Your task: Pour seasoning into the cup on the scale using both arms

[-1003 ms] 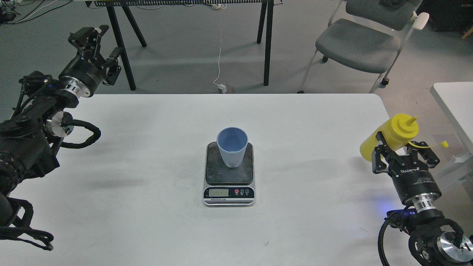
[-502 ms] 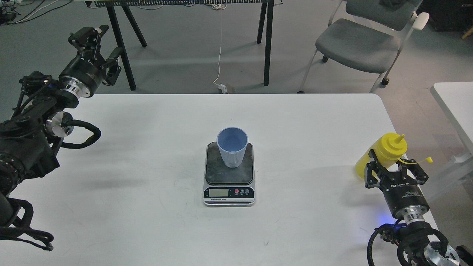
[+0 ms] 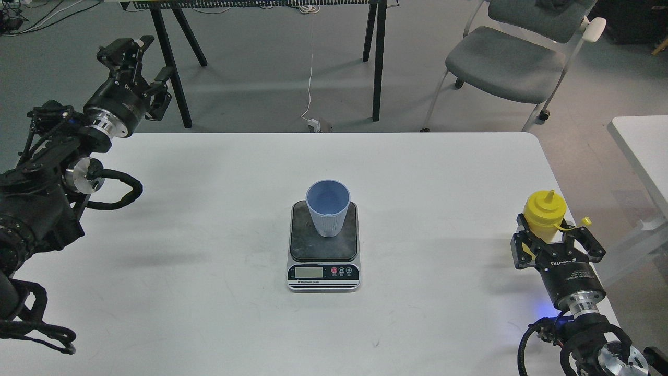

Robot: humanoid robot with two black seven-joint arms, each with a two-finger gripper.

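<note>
The light blue ribbed cup [image 3: 327,208] stands upright on the dark plate of the small digital scale [image 3: 323,249] at the table's middle. Its inside looks empty. My right gripper [image 3: 554,239] is shut on the yellow seasoning bottle [image 3: 544,212], which stands upright at the table's right edge with its nozzle up. The small tethered cap [image 3: 583,222] hangs off to the bottle's right. The bottle's lower body is hidden behind the gripper. My left gripper [image 3: 136,68] is open and empty, raised past the table's far left corner and far from the cup.
The white table [image 3: 209,219] ends just right of the bottle. A grey chair [image 3: 509,60] and black trestle legs [image 3: 377,57] stand beyond the far edge. A second white table [image 3: 644,146] is at the right.
My right gripper has moved down and toward me with the bottle. The bottle has turned from tilted to upright. The left arm, cup and scale have not moved.
</note>
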